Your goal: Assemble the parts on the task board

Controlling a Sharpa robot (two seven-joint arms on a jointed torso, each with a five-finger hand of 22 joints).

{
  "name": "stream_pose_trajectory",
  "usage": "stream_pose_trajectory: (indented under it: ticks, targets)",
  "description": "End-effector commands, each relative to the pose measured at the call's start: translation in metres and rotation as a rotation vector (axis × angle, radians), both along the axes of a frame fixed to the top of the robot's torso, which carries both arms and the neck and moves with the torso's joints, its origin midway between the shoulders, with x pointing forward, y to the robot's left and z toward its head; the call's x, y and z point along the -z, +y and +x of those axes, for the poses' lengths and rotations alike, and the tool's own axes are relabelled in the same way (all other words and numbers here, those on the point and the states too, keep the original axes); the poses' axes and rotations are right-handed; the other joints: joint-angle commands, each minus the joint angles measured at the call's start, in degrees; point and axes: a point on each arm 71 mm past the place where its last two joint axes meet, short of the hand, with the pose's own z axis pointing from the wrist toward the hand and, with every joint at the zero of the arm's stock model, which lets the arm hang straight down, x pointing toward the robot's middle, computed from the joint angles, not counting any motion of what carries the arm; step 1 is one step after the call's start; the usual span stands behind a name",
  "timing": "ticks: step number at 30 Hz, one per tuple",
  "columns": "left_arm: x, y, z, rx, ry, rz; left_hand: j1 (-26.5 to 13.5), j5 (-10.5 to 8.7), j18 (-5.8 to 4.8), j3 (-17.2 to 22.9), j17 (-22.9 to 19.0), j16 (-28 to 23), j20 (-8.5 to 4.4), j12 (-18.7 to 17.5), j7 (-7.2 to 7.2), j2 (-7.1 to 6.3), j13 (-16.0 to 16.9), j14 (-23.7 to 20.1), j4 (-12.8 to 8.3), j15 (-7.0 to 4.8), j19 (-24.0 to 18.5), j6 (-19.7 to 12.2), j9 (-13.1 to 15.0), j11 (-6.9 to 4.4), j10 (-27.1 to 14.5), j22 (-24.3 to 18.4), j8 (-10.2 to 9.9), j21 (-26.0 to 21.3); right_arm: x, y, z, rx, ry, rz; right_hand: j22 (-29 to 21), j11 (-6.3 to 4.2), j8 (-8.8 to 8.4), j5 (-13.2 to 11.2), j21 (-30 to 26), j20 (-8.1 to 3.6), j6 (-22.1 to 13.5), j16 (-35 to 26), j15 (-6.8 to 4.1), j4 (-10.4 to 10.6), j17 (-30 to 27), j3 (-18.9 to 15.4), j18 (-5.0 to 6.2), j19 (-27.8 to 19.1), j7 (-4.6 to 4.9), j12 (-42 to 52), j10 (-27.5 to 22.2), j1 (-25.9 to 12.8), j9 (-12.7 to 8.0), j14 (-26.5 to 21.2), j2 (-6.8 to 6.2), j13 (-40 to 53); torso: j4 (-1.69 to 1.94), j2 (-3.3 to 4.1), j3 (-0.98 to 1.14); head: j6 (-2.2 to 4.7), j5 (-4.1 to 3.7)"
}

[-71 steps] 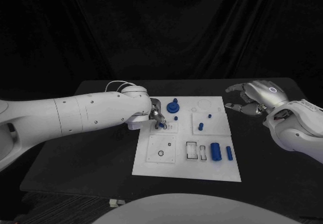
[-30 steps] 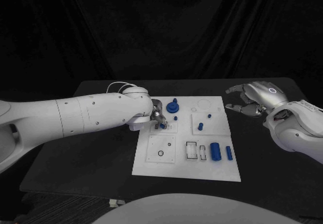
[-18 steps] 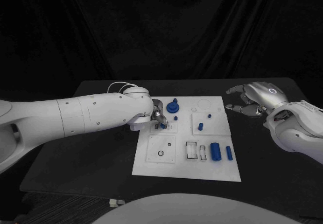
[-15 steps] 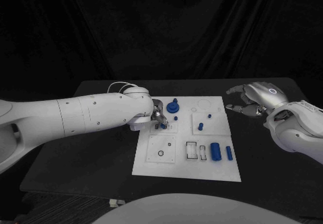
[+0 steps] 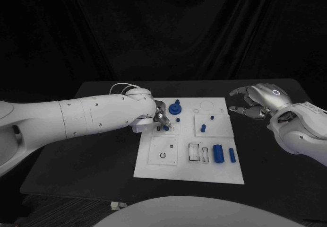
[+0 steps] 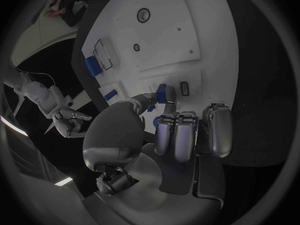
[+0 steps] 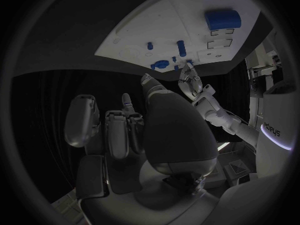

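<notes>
Nothing has moved: the left hand [image 6: 164, 116] still pinches a small blue part [image 6: 162, 92], plainest at the wrist.

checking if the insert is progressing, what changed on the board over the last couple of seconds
Almost nothing has visibly changed. The left hand still pinches a small blue peg at the left side of the white task board, and the right hand still hovers, holding nothing, off the board's right edge. The large blue cylinder, the slim blue bar and the round blue gear piece lie as before.
</notes>
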Motion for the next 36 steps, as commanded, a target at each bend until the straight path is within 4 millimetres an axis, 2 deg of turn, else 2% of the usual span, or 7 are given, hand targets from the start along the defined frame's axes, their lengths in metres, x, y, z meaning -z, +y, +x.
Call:
stream_pose_trajectory:
  ticks: [1,25,27,28,31,34,36]
  targets:
    - [0.0048,-0.0024,-0.0030,0.014,0.015,-0.008,0.11,0.16,-0.28,3.86,15.09,0.15,0.07,0.15,-1.03,0.52,15.07,6.06,-3.60,-0.46,0.14,0.51,-0.12,-0.38,6.08,5.47,-0.29,-0.23,0.0012,-0.0019,-0.0001,0.022,0.008,-0.005,9.62,0.53,0.18,0.01,-0.42,0.03,0.46,-0.31,0.46,-0.40,12.73,-0.10,0.58,0.15,-0.08,0.15,5.96,0.41,-0.13,5.39,0.11,15.09,-0.03,-0.01,-0.01,0.01,0.09]
    - [0.0080,-0.0019,-0.0038,0.017,0.023,-0.008,0.08,0.11,-0.22,3.92,15.09,0.15,0.04,0.15,-1.03,0.69,15.07,6.06,-3.72,-0.48,-0.02,0.63,-0.25,-0.40,6.08,5.32,-0.56,-0.43,0.0047,-0.0024,0.0000,0.027,0.019,-0.012,9.59,0.55,0.16,0.06,-0.53,0.04,0.52,-0.41,0.48,-0.45,12.65,-0.10,0.59,0.12,-0.04,0.15,5.96,0.42,-0.17,5.37,0.15,15.09,-0.14,-0.07,-0.01,0.01,0.34]
    - [0.0084,-0.0020,-0.0039,0.019,0.025,-0.008,-0.01,-0.05,-0.21,3.86,15.09,0.15,0.04,0.15,-1.01,0.67,15.07,6.06,-3.72,-0.48,-0.06,0.65,-0.30,-0.38,6.08,5.29,-0.67,-0.48,0.0048,-0.0026,-0.0001,0.028,0.020,-0.012,9.59,0.55,0.16,0.06,-0.53,0.04,0.52,-0.41,0.48,-0.45,12.65,-0.10,0.59,0.12,-0.04,0.15,5.96,0.42,-0.17,5.37,0.15,15.09,0.03,-0.07,0.01,0.01,0.16]
    - [0.0086,-0.0019,-0.0040,0.020,0.026,-0.008,-0.17,-0.70,-0.21,3.69,15.09,0.15,0.04,0.15,-1.02,0.67,15.07,6.06,-3.72,-0.48,-0.06,0.70,-0.42,-0.36,6.08,5.29,-0.90,-0.53,0.0048,-0.0027,-0.0001,0.028,0.020,-0.012,9.59,0.55,0.16,0.06,-0.53,0.04,0.52,-0.41,0.48,-0.45,12.65,-0.10,0.59,0.12,-0.04,0.15,5.96,0.42,-0.17,5.37,0.15,15.09,0.05,-0.07,0.01,0.01,0.15]
    - [0.0101,-0.0011,-0.0046,0.021,0.032,-0.005,-1.40,-6.20,-0.20,2.20,15.09,0.15,0.12,0.15,-1.05,0.94,15.07,6.06,-2.77,-0.43,-0.13,1.00,-1.08,-0.32,6.08,5.27,-2.09,-0.81,0.0050,-0.0031,-0.0002,0.029,0.021,-0.013,9.59,0.55,0.16,0.06,-0.53,0.04,0.52,-0.41,0.48,-0.45,12.65,-0.10,0.59,0.12,-0.04,0.15,5.96,0.42,-0.17,5.37,0.15,15.09,0.00,-0.08,-0.01,0.01,0.22]
    - [0.0118,0.0000,-0.0053,0.022,0.038,-0.003,-4.46,-13.14,-0.15,-2.02,15.09,0.15,0.29,0.15,-0.78,1.03,15.07,6.06,0.73,-0.15,-0.36,1.38,-2.26,-0.06,6.08,5.15,-3.79,-1.21,0.0053,-0.0033,-0.0002,0.029,0.022,-0.014,9.56,0.57,0.15,0.09,-0.65,0.05,0.56,-0.45,0.49,-0.48,12.61,-0.10,0.62,0.08,-0.04,0.15,5.96,0.43,-0.19,5.36,0.17,15.09,-0.03,-0.09,-0.01,0.01,0.22]
    - [0.0126,0.0006,-0.0057,0.021,0.040,-0.001,-4.95,-14.38,-0.13,-3.88,15.09,0.15,0.42,0.15,-0.70,1.11,15.07,6.06,1.88,-0.11,-0.41,1.57,-2.96,0.02,6.08,5.16,-4.76,-1.36,0.0054,-0.0033,-0.0003,0.029,0.022,-0.014,9.56,0.57,0.15,0.09,-0.65,0.05,0.56,-0.45,0.49,-0.48,12.61,-0.10,0.62,0.08,-0.04,0.15,5.96,0.43,-0.19,5.36,0.17,15.09,-0.03,-0.05,-0.01,0.01,0.30]
